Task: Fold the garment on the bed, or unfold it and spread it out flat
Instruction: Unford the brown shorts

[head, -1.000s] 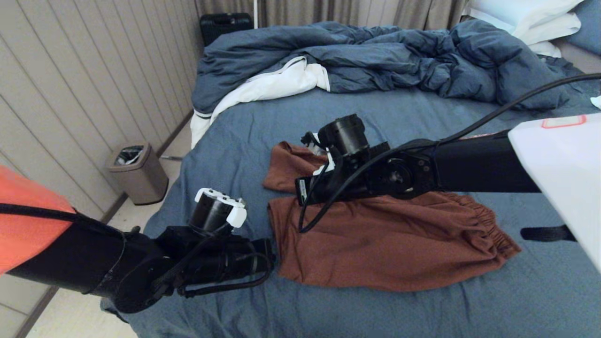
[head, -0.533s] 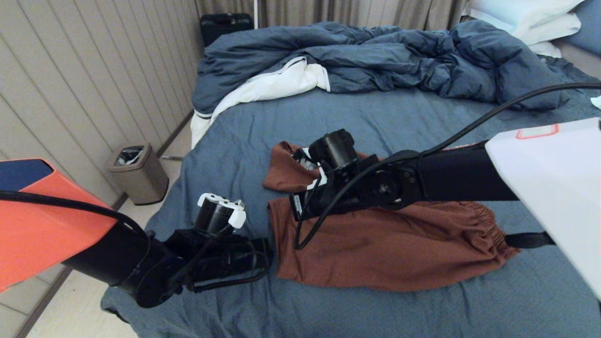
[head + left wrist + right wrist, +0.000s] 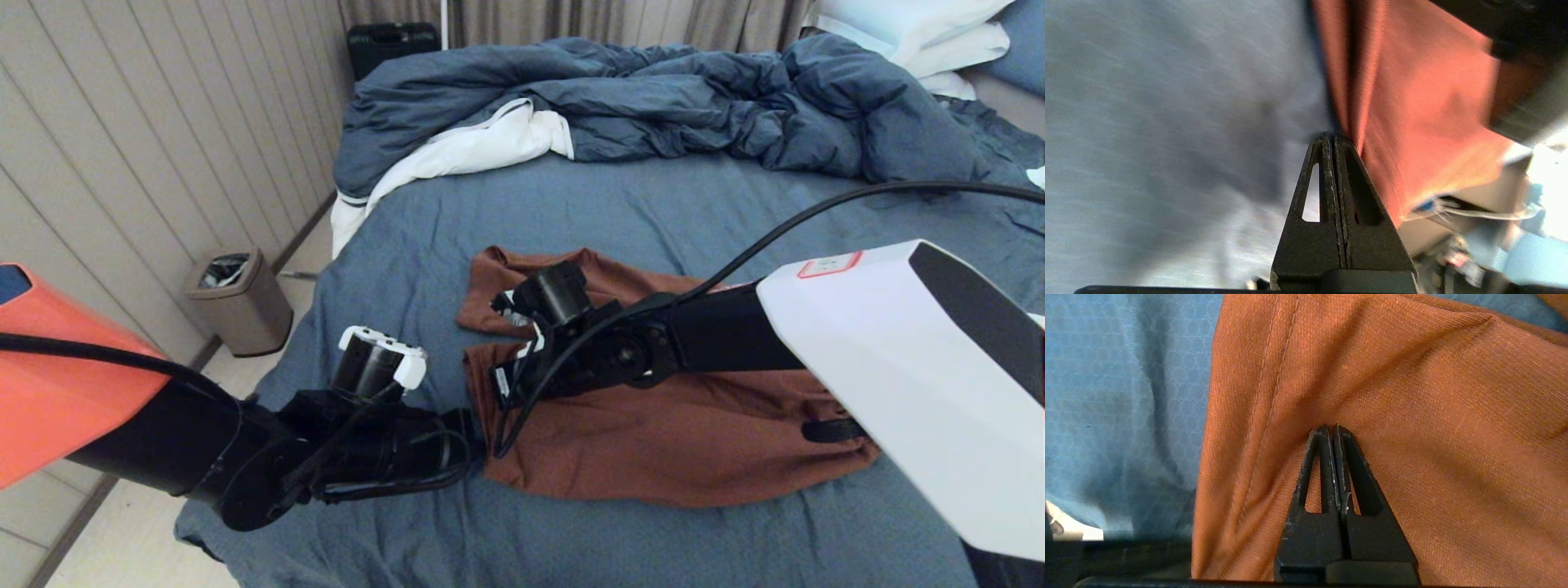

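Both end effectors closed: left beside shorts, right on them.

bed: slate-blue sheet, wrinkled — takes up most of the head view
garment: rust-brown shorts, lying on the sheet near the front edge, one leg flap folded up toward the far side, gathered waistband on the robot's right
duvet: blue, bunched in a heap across the far part of the bed — white lining spills out at its left end
pillows: white, stacked at the far right corner
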Robot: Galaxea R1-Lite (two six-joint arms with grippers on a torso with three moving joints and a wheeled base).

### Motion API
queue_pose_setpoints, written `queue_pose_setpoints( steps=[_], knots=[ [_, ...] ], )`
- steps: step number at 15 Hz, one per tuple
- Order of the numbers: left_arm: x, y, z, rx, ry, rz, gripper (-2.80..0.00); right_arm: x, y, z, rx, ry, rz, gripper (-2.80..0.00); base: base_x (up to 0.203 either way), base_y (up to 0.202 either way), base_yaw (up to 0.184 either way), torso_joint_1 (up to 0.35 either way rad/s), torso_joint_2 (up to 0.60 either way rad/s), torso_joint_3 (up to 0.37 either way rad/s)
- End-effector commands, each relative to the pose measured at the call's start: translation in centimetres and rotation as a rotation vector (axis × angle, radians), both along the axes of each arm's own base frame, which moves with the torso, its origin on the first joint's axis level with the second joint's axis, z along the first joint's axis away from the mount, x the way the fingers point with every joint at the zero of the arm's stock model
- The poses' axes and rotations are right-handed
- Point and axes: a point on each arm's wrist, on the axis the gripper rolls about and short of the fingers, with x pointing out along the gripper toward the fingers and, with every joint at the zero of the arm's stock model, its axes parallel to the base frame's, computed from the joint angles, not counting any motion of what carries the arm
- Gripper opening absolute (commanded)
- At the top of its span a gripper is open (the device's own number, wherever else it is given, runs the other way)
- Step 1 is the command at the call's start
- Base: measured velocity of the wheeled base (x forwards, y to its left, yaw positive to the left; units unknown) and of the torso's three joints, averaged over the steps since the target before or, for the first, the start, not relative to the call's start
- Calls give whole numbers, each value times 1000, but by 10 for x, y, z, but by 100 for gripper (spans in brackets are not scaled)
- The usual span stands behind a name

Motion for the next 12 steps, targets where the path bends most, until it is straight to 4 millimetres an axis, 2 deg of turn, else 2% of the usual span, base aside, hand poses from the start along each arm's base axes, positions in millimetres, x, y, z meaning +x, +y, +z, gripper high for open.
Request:
queue_pose_setpoints(
  steps=[1,8,11,12],
  knots=[
    [-3,-3,2,-33,17,-35,-280,2,2,-4,-2,6,-1,-280,0,0,0,0,0,0],
    [3,-11,-13,-22,53,-57,-280,4,3,-1,15,0,-9,-280,0,0,0,0,0,0],
    [-10,-23,-10,-18,49,-103,-280,9,4,7,46,-21,-27,-280,0,0,0,0,0,0],
    [-12,-23,-9,-18,47,-109,-280,12,5,1,41,-11,-30,-280,0,0,0,0,0,0]
  ],
)
